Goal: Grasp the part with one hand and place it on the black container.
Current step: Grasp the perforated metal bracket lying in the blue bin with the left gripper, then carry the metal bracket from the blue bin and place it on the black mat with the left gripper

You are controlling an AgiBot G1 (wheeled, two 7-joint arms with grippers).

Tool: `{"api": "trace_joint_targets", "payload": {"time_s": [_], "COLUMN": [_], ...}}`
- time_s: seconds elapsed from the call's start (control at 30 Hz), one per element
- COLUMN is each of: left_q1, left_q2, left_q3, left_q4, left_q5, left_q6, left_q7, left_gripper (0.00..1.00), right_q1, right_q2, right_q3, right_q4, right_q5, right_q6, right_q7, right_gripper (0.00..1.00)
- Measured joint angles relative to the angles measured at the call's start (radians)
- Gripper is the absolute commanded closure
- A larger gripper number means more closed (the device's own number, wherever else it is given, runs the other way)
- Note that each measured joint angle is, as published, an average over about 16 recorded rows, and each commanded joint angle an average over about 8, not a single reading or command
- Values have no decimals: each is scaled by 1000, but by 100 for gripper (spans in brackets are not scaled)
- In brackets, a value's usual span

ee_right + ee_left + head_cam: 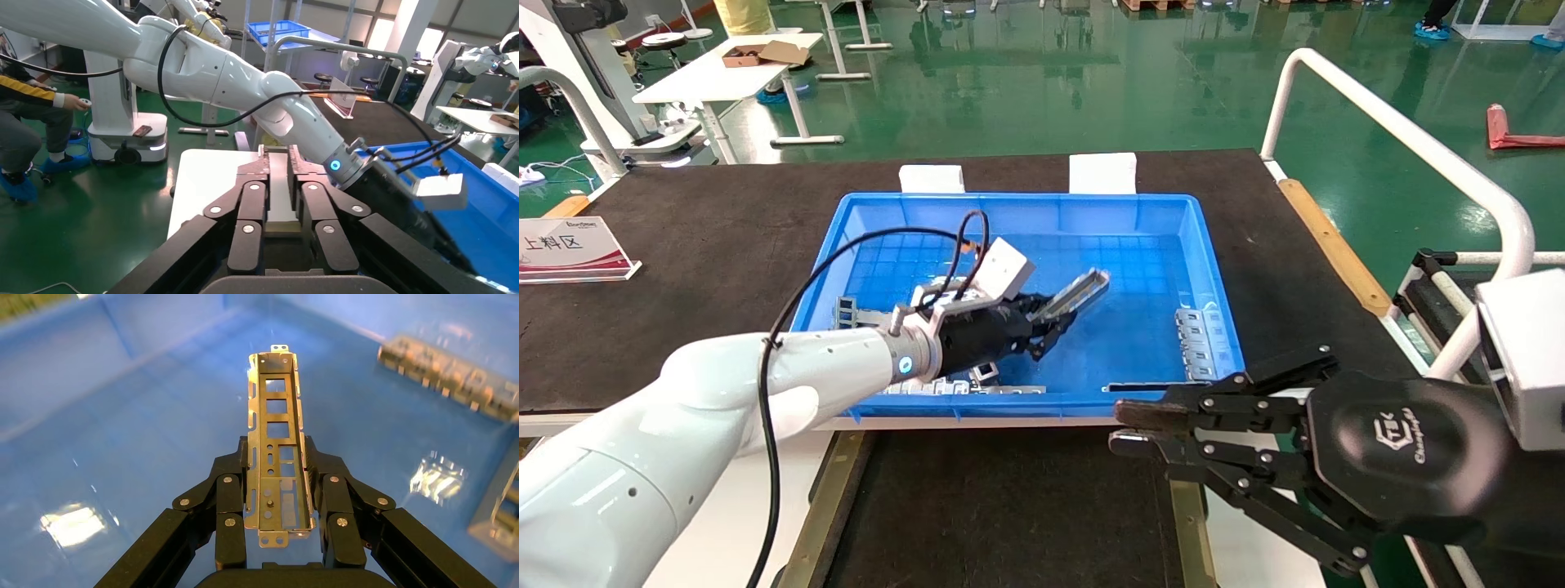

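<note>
My left gripper (pixel 1050 322) is shut on the part (pixel 1079 294), a narrow silver channel strip with rectangular openings. It holds the strip above the floor of the blue crate (pixel 1026 404), with the far end pointing up and to the right. In the left wrist view the part (pixel 275 416) sticks out forward between the closed-in fingers of the gripper (pixel 278 450). The black container (pixel 1009 506), with brass side rails, lies in front of the crate, near me. My right gripper (pixel 1128 429) is parked over its right rail, empty, fingers a little apart; it also shows in the right wrist view (pixel 278 160).
More metal parts lie in the crate, by the right wall (pixel 1193 343) and under my left arm (pixel 854 310). A sign (pixel 568 249) stands at the far left of the dark table. A white tube rail (pixel 1401 122) runs along the right.
</note>
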Motion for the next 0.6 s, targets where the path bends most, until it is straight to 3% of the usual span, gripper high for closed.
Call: {"api": "trace_joint_targets", "payload": {"time_s": [0.23,0.6], "left_q1": [-23,-24], "left_q2": [-36,-163], "left_q3": [-28,-76], "left_q4": [-2,-49], "left_q5": [-77,-174], "left_q6": [128,484], "left_q7": [65,156], "left_gripper": [100,100], "right_q1": [0,0], "right_q2": [0,0], "right_q3": [0,0], "right_q4": [0,0], "right_q5": [0,0], "right_q6": [0,0], "right_q7": [0,0], "right_gripper": [100,100]}}
